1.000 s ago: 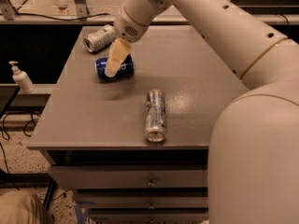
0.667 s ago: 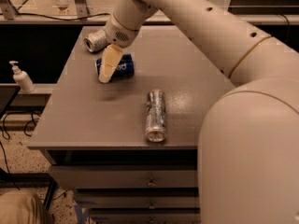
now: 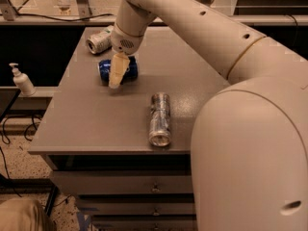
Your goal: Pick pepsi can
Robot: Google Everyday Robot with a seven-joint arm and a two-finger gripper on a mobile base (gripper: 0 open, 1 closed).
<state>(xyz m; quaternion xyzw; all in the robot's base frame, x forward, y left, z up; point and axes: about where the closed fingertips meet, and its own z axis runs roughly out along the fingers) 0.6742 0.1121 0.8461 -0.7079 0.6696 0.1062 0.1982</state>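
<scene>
The pepsi can (image 3: 104,70), short and blue, lies on its side on the grey table (image 3: 86,119), towards the far left. My gripper (image 3: 117,72) hangs from the big cream arm that reaches in from the right. It is down right at the can, in front of its middle, and covers part of it. Only the can's blue ends show on either side of the gripper.
A slim silver can (image 3: 160,118) lies on its side near the table's front edge. A pale green-and-white can (image 3: 98,41) lies at the far left corner, just behind the pepsi can. A pump bottle (image 3: 21,80) stands on a ledge left of the table. Drawers sit below the tabletop.
My gripper has moved down and slightly left, from above the pepsi can to right in front of its middle. The cans have not moved.
</scene>
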